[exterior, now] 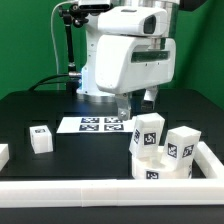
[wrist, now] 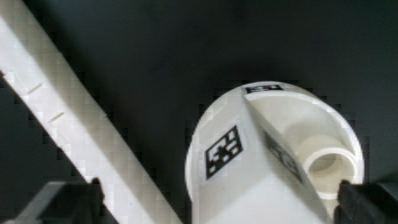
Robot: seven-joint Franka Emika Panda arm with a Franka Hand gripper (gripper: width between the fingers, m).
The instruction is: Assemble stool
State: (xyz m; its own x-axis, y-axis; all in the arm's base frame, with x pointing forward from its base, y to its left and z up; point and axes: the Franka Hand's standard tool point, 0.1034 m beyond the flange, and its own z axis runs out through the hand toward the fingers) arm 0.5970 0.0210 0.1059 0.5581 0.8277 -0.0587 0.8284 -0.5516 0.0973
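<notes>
1. Plainly, the claw (exterior: 137,103) hung with its jaws spread wide, holding nothing.
2. In the exterior view it hovered just above and behind a huddle of white tagged parts (exterior: 150,130), clear of them all.
3. That huddle sat in the table (exterior: 60,165) corner on the exterior view's right, where the front rail (exterior: 100,190) met the side one.
4. In the wrist view the round seat (wrist: 267,130) lay under the claw, a leg standing on it reaching in between the two dark fingertips (wrist: 68,205); no contact with either showed.
5. The seat lay just beside the rail and bore a tag on its rim.
6. A lone leg (exterior: 41,138) stood toward the exterior view's left, well apart from the claw.
7. The marker board (exterior: 100,124) lay between that leg and the huddle, farther back on the table.
</notes>
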